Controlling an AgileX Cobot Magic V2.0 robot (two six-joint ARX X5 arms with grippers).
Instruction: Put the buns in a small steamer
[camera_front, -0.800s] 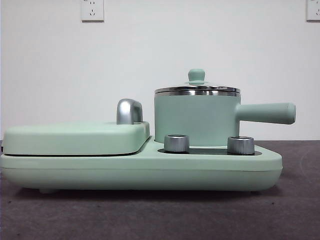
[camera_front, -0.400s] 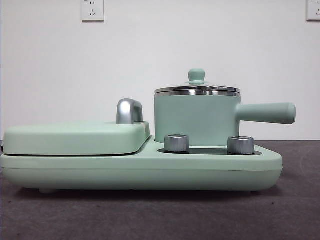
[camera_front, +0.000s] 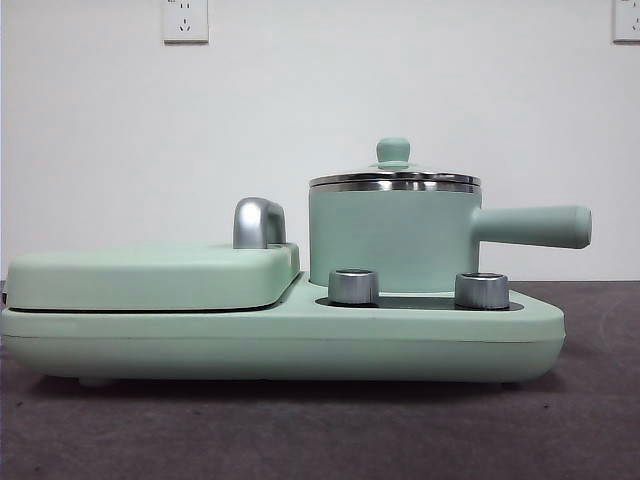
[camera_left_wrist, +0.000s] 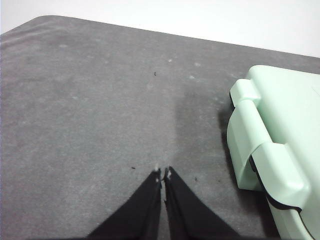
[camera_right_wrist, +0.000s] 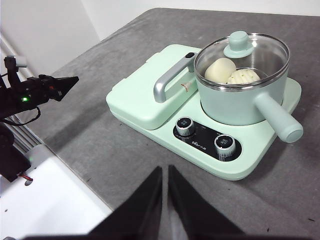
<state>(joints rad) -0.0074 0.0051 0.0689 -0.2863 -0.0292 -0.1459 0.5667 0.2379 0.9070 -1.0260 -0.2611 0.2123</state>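
- Cooker base (camera_front: 300, 345): big mint unit w/ flat lidded griddle (camera_front: 150, 275) on one side, pot station on the other. Sits square on the grey table (camera_front: 320, 430), so the pot has a stable seat.
- Steamer pot (camera_front: 392, 235): upright on the base behind two steel knobs (camera_right_wrist: 185, 126), side handle (camera_front: 532, 226) pointing away from the griddle. Glass lid (camera_right_wrist: 250, 52) is on, green knob on top. Prob closed bc loading is done.
- Buns: both inside the pot, seen thru the glass in right wrist view. Smooth bun (camera_right_wrist: 220, 70) just beside twisted bun (camera_right_wrist: 243, 76), touching or nearly. Front view can't show them; pot wall hides them.
- Right gripper (camera_right_wrist: 165, 172): well apart from the cooker, above the table, jaws nearly together w/ a thin slit, holding nothing. Looks parked.
- Left gripper (camera_left_wrist: 163, 175): over bare table near the griddle end of the base, jaws closed tip to tip, empty.
- Vs earlier front views: no diff. Pot, lid, base all same spot, no arm in view.
- Judgement: task looks complete.
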